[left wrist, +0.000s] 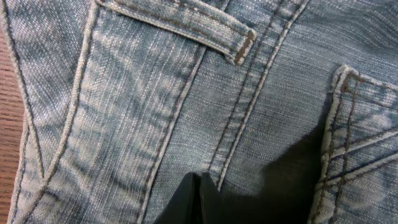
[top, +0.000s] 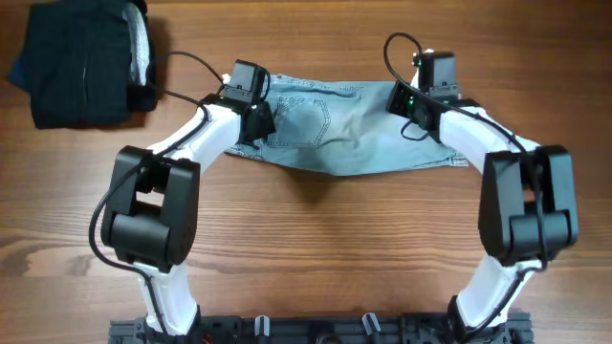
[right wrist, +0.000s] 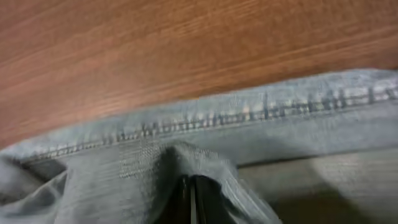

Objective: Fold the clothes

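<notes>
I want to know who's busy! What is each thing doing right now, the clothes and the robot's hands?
shorts: folded in half lengthwise on the table, back pocket up.
black garment: folded, off in the corner, nothing touching it.
left gripper: shut, tips at the denim.
right gripper: shut on a pinched-up bit of the shorts.

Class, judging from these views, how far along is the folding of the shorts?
Done: the black garment lies folded aside, and the shorts are folded in half lengthwise. In hand: the left end effector is shut at the waistband and the right end effector pinches the hem of the denim shorts. Left: no fold across them yet, only the lengthwise one.
</notes>
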`<state>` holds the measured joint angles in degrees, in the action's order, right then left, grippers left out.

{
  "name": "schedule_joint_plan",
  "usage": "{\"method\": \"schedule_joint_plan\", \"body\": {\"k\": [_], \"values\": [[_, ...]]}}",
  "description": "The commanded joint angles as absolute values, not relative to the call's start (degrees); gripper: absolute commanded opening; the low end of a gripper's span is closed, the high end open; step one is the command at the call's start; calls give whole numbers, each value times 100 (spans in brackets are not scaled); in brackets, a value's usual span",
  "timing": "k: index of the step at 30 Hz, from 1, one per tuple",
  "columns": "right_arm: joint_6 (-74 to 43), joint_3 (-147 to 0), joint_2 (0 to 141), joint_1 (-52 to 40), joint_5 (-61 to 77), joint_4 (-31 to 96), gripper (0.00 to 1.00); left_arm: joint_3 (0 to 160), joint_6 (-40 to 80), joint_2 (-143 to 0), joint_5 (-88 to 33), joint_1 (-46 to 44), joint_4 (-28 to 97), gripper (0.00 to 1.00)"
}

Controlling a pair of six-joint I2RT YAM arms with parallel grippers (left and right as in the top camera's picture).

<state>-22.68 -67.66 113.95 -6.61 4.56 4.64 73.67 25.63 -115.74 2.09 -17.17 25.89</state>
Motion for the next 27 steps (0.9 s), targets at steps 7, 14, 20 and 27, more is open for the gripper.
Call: {"method": "schedule_joint_plan", "body": {"k": [7, 14, 20, 27], "values": [[-2224, -7102, 11351, -633, 123, 301, 4, 7116, 2622, -11808, -207, -1826, 2679, 4], [-1448, -7131, 9428, -217, 82, 1927, 23, 7118, 2617, -11806, -204, -1826, 2633, 4], [-998, -7122, 8744, 543, 86, 3826, 77, 7118, 2620, -11806, -207, -1822, 2615, 4], [-906, -6879, 9070, 1468, 650, 4313, 98, 7118, 2620, -11806, -207, -1822, 2613, 4]]}}
